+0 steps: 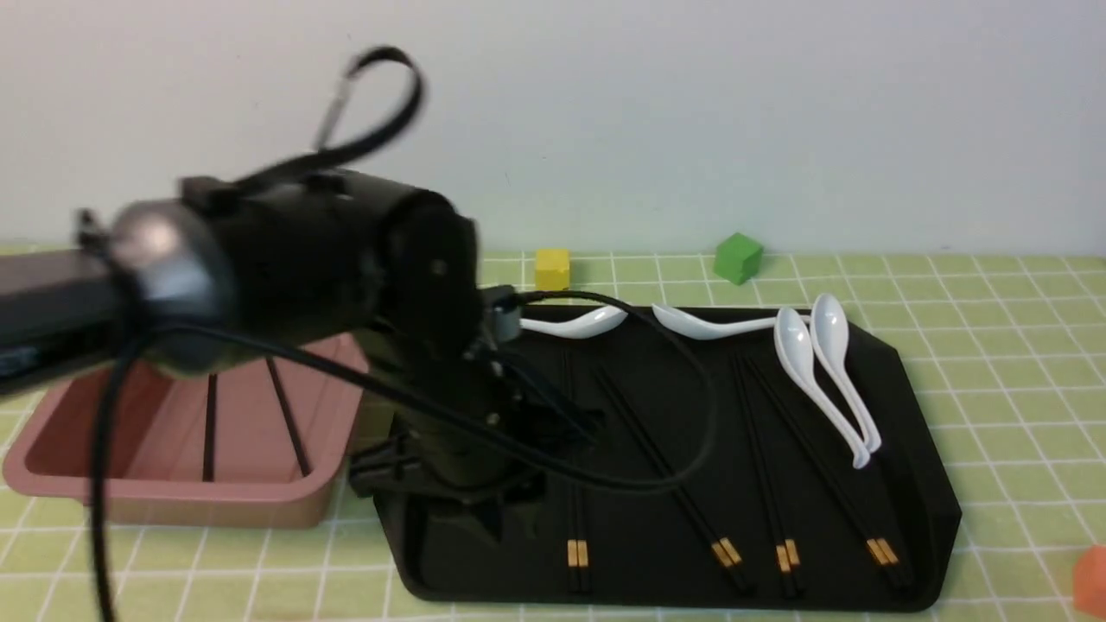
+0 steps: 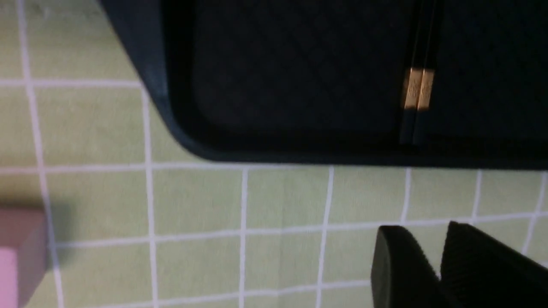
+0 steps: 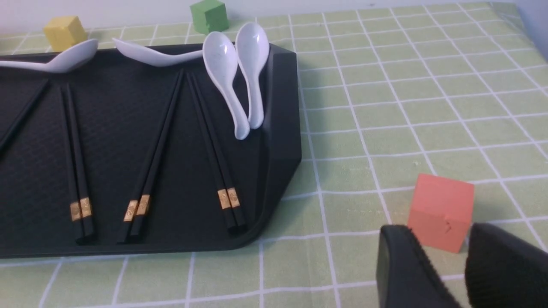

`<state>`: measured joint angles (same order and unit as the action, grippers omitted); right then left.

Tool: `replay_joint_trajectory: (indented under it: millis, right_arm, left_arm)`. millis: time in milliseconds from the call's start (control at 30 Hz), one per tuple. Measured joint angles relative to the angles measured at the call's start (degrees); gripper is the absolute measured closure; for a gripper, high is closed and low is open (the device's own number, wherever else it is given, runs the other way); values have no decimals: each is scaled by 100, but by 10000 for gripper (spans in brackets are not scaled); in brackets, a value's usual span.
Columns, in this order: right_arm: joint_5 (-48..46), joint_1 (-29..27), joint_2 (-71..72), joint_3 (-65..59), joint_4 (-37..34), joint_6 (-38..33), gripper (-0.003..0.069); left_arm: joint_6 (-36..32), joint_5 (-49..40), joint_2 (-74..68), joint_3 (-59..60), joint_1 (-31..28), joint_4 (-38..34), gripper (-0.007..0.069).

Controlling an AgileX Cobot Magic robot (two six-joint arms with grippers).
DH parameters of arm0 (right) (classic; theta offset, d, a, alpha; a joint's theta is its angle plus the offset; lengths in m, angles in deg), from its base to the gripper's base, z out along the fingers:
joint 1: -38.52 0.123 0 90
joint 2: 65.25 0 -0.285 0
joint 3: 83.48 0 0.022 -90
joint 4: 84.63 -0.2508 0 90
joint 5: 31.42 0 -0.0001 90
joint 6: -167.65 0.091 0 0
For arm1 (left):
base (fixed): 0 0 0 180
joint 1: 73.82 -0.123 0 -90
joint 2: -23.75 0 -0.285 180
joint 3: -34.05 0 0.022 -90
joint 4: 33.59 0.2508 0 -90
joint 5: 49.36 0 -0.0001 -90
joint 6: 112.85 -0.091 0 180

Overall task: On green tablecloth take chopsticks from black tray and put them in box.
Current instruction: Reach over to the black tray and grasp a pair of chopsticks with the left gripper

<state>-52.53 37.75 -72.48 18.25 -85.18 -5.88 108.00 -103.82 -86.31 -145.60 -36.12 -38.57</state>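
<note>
The black tray lies on the green tablecloth and holds several pairs of chopsticks. The pink-brown box stands left of the tray with black chopsticks lying inside. My left arm is blurred and hangs over the tray's left end. In the left wrist view my left gripper is partly open and empty above the cloth, just outside the tray's front rim, near one chopstick pair. My right gripper is open and empty over the cloth, right of the tray.
Several white spoons lie along the tray's back and right side. A yellow cube and a green cube sit behind the tray. An orange cube sits on the cloth just beyond my right gripper.
</note>
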Motion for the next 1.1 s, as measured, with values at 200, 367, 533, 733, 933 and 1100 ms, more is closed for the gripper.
replay_joint_trajectory:
  millis: [200, 367, 533, 733, 933, 1100]
  right_arm:
    - [0, 0, 0, 0, 0, 0, 419]
    - [0, 0, 0, 0, 0, 0, 419]
    - [0, 0, 0, 0, 0, 0, 419]
    - [0, 0, 0, 0, 0, 2, 419]
    - [0, 0, 0, 0, 0, 2, 419]
    - [0, 0, 0, 0, 0, 2, 419]
  left_arm:
    - [342, -61, -851, -882, 216, 389, 343]
    - [355, 23, -1376, -1216, 216, 498, 337]
    - [355, 365, -1780, -1259, 216, 617, 336]
    - [355, 605, -2066, -1326, 216, 734, 354]
    - [355, 523, -2037, -1344, 211, 770, 517]
    - [349, 111, -1223, -1268, 216, 826, 509]
